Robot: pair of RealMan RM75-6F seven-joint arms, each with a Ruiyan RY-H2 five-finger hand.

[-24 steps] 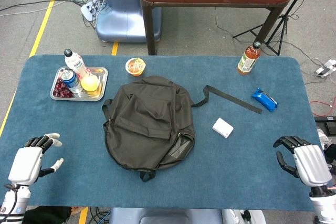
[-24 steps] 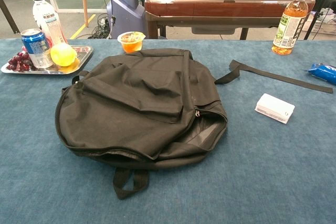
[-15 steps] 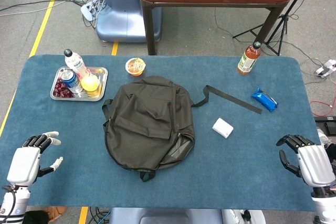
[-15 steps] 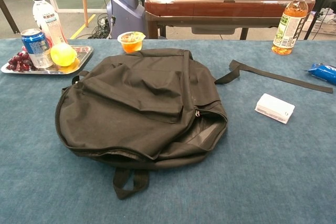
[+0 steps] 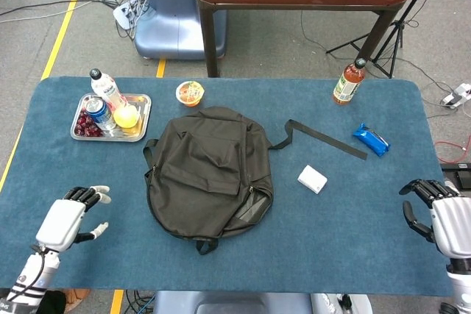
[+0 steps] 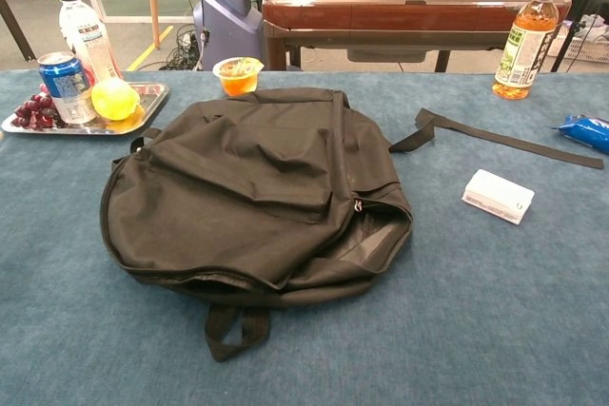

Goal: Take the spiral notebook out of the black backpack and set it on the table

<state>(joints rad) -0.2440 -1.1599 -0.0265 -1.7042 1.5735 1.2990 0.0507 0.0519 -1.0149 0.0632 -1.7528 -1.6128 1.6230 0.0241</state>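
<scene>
- Evidently the task has not begun: the black backpack (image 5: 208,170) lies flat mid-table, its side zip gaping toward the right.
- Left hand (image 5: 65,220) and right hand (image 5: 444,215) hover at the near corners, fingers spread, holding nothing.
- Next, 1 hand should reach into that opening.
- Spiral notebook: hidden, presumably inside.

Black backpack (image 6: 252,192) flat on table (image 6: 495,311), zipper gaping.
</scene>
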